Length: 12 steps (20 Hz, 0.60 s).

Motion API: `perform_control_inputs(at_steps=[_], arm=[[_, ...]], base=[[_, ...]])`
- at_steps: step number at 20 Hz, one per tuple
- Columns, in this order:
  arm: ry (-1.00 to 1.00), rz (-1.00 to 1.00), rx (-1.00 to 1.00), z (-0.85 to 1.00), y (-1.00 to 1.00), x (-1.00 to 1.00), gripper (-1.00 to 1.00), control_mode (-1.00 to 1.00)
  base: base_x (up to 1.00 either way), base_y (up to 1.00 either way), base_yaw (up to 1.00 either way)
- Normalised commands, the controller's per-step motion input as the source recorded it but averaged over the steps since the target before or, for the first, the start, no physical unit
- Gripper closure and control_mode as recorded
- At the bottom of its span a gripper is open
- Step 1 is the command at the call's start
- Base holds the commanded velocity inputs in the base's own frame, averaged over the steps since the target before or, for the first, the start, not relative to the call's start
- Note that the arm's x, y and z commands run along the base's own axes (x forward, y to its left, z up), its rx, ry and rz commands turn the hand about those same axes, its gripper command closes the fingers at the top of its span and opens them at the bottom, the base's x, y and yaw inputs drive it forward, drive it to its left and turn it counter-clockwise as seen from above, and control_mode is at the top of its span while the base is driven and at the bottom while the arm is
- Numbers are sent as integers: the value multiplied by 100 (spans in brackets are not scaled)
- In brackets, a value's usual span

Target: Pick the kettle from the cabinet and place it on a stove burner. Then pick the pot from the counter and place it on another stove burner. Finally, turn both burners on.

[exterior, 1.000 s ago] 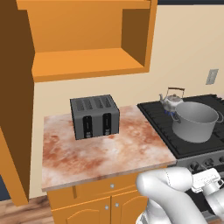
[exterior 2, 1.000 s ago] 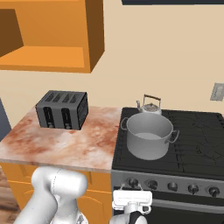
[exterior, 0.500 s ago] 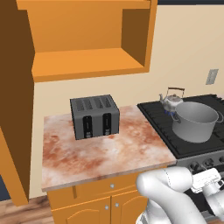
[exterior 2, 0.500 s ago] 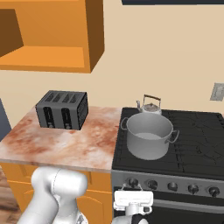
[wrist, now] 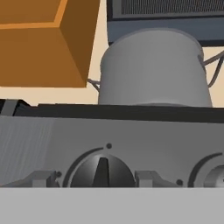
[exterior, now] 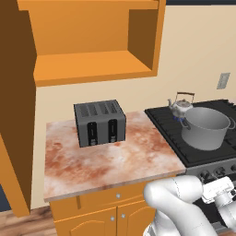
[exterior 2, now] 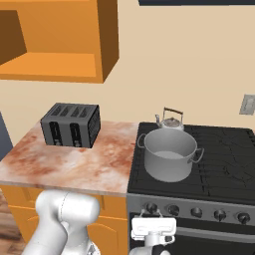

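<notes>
**Gripper at the front knob row, pot and kettle both on the cooktop**

I take the cooktop (exterior 2: 224, 149) as my landmark. The pot (exterior 2: 170, 155) stands on its front left burner, and the kettle (exterior 2: 170, 121) sits on the burner directly behind the pot, just beside it; I cannot tell whether they touch. In the left base view the pot (exterior: 205, 127) hides only the kettle's (exterior: 181, 107) right edge, whereas the right base view shows its lid and arched handle clear above the pot's rim.

The gripper (exterior 2: 153, 230) is low in front of the cooktop, below the leftmost knob (exterior 2: 150, 208) in the right base view. The hand view adds what neither base view gives: that knob (wrist: 102, 170) sits off-centre between two grey finger tips (wrist: 40, 178), right up against the right one, with a small gap only on the left. I read the jaws as spread about the knob, holding nothing.

Left of the cooktop, the counter (exterior: 101, 159) carries the toaster (exterior: 100, 122). The cabinet (exterior: 87, 41) hangs above the counter, its shelf bare.
</notes>
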Motion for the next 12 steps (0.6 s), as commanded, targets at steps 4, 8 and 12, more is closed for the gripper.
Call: perform_control_inputs(at_steps=[4,8,12], arm=[[-3,0,-4,0,11,4,-100,-100],[-1,0,-6,0,20,8,-100,-100],[0,0,-5,3,21,18,100,-100]], base=[[0,0,0],[0,0,0],[0,0,0]])
